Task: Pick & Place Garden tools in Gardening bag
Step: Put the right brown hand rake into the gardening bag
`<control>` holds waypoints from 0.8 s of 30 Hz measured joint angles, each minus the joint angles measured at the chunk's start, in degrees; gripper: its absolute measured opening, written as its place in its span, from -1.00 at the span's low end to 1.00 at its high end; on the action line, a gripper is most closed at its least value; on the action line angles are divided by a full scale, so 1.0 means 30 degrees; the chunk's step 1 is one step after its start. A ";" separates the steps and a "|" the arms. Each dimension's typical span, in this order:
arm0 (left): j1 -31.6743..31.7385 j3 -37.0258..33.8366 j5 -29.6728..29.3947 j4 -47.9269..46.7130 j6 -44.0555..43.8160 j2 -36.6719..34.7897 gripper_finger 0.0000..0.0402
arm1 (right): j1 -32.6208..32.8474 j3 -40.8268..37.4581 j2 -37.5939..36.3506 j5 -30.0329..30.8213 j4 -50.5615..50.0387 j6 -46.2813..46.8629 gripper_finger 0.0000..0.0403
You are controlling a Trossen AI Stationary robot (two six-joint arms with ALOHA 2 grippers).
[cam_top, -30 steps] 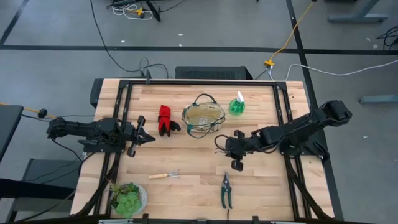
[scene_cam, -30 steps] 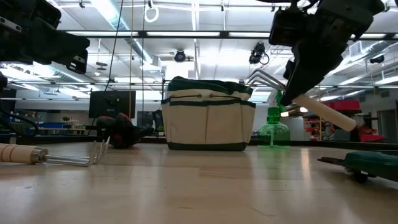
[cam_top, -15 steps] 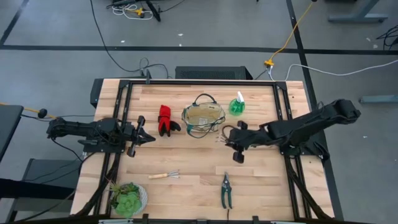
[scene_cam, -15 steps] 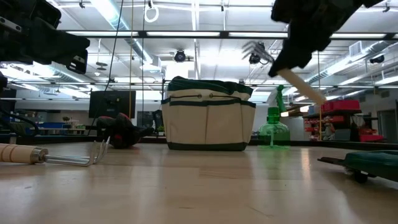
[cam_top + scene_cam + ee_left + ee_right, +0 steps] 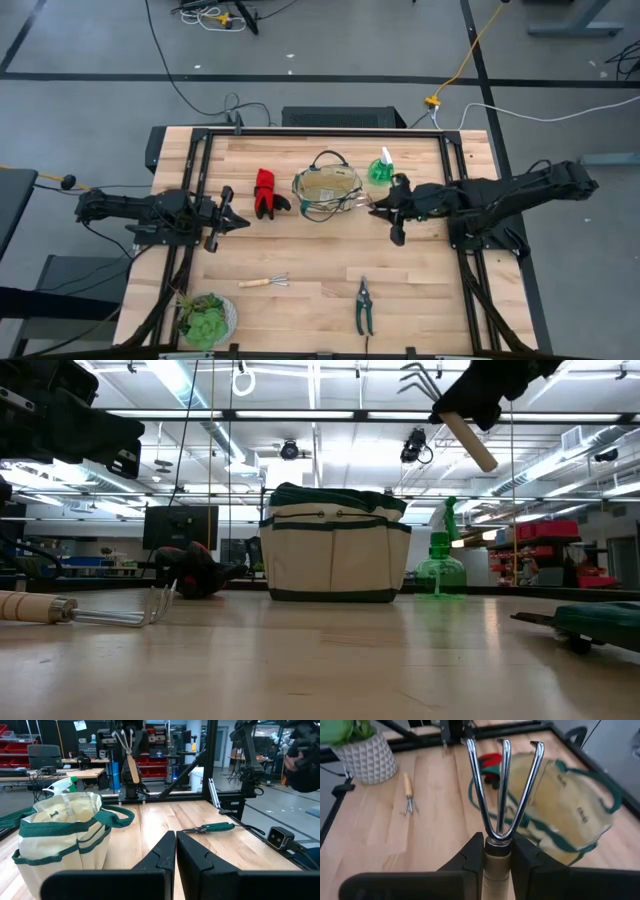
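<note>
While the right gripper (image 5: pixel 497 851) pinches the three-pronged cultivator (image 5: pixel 503 790) at the gardening bag's (image 5: pixel 327 190) 3 o'clock, left gripper (image 5: pixel 175 851) idle and closed, its prongs could snag the bag's handles.

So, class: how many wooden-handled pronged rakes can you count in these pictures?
2: one rake is clamped in the right gripper beside the gardening bag; the other rake lies on the table's near side. Others may be hidden inside the bag.
</note>
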 joint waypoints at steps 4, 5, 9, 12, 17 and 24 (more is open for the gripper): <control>0.0007 0.0000 0.0000 -0.0007 0.0000 0.0003 -0.90 | -0.0307 0.0000 -0.0737 0.0001 0.0000 -0.0417 -0.72; 0.0000 -0.0007 0.0000 0.0000 0.0000 -0.0004 -0.90 | -0.0378 0.0000 -0.0897 -0.0005 0.0013 -0.0475 -0.72; 0.0005 0.0000 0.0000 0.0000 0.0000 0.0001 -0.90 | -0.0538 0.0000 -0.1582 -0.0001 0.0300 -0.1061 -0.72; 0.0000 -0.0007 0.0000 0.0000 0.0000 -0.0004 -0.90 | -0.0665 0.0000 -0.2056 -0.0006 0.0683 -0.1436 -0.72; 0.0005 -0.0005 0.0000 0.0000 0.0000 0.0001 -0.90 | -0.0731 0.0000 -0.3003 -0.0001 0.1408 -0.2273 -0.72; 0.0006 -0.0006 0.0000 0.0000 0.0000 0.0003 -0.90 | -0.0875 0.0000 -0.4152 -0.0006 0.1442 -0.2395 -0.72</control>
